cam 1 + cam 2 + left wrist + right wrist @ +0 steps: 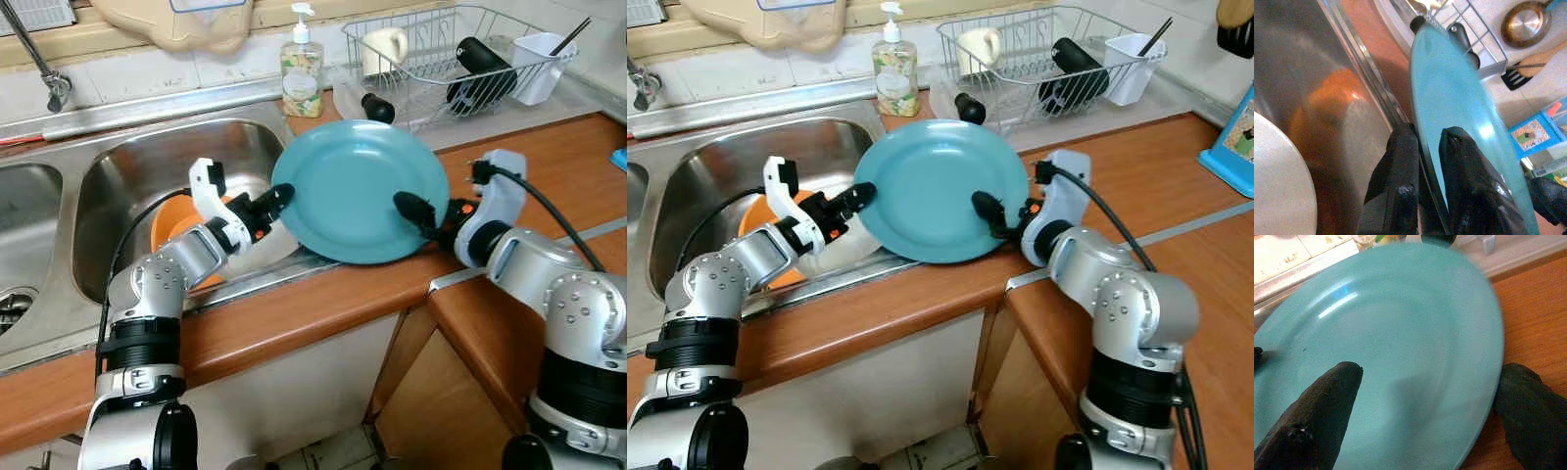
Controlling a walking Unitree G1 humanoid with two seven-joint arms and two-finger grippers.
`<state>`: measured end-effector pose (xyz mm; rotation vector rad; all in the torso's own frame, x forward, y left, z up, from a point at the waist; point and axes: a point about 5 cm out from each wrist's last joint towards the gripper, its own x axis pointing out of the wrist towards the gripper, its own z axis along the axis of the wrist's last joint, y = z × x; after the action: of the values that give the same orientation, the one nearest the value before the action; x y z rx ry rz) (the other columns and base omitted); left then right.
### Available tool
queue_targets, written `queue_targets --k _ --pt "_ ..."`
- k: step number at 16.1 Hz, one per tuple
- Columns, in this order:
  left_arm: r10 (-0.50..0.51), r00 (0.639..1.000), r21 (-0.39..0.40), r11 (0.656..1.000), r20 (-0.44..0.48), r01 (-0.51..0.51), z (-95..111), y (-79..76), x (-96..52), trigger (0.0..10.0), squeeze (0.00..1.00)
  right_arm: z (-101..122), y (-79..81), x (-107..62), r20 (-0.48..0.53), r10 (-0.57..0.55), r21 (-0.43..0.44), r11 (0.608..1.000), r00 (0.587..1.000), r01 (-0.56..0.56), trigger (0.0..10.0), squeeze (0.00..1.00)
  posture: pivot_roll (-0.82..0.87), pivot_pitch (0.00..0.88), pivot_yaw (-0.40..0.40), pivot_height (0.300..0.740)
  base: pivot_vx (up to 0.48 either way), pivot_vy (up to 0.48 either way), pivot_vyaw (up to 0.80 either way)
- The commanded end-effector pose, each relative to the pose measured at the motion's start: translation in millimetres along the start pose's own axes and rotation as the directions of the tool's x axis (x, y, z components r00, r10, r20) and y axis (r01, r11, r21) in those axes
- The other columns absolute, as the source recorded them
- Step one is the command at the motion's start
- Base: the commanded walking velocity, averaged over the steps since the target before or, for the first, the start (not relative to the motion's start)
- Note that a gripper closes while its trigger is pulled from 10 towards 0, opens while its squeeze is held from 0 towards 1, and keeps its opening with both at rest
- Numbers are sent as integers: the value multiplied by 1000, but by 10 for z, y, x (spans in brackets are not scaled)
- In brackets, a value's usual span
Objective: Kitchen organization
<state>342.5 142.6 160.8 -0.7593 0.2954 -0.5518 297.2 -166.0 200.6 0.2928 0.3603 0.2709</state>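
Teal plate (353,201) between both end effectors

Behind the left gripper's fingers (277,199) the sink (118,186) held an orange bowl (171,223). Beyond the fingertips stood a dish rack (446,54) and soap bottle (302,73).

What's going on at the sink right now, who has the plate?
Both arms are on the teal plate, held tilted over the counter edge beside the sink. The left end effector is clamped on the plate's rim nearest the sink. The right end effector straddles the opposite rim, fingers spread, one over the plate's face and one behind. An orange bowl sits in the sink, and the dish rack stands behind the plate.
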Motion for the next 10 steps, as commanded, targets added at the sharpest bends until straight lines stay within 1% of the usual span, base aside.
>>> queue_targets --k 1,3,4,6,7,9,10 --pt "20 1000 -2 1000 21 -20 27 29 -29 0 0 37 0 -51 30 10 -22 1000 1000 -9 10000 0 -153 0 72 740 0 0 0" --pt "20 1000 -5 1000 24 -20 34 30 -28 0 0 55 -3 -65 39 19 -30 999 999 -18 10000 0 -154 0 73 740 0 0 0" --pt "23 999 -8 1000 31 -23 49 29 -27 0 0 86 18 -87 56 47 -41 998 997 -45 10000 0 -153 0 74 740 0 0 0" --pt "18 998 -21 1000 66 -16 125 4 -31 0 0 193 120 -151 111 150 -76 987 982 -142 10000 0 -149 0 72 740 0 0 0" --pt "16 997 -26 1000 79 -14 156 -3 -36 0 0 219 147 -162 124 175 -86 983 977 -165 10000 0 -147 0 69 740 0 0 0" --pt "6 991 -56 998 136 1 267 -31 -60 0 0 300 215 -196 171 233 -113 970 957 -216 10000 0 -142 0 64 740 0 0 0" --pt "-5 985 -71 997 173 17 354 -66 -87 0 0 358 248 -218 206 263 -122 963 943 -242 10000 0 -136 0 61 740 0 0 0"
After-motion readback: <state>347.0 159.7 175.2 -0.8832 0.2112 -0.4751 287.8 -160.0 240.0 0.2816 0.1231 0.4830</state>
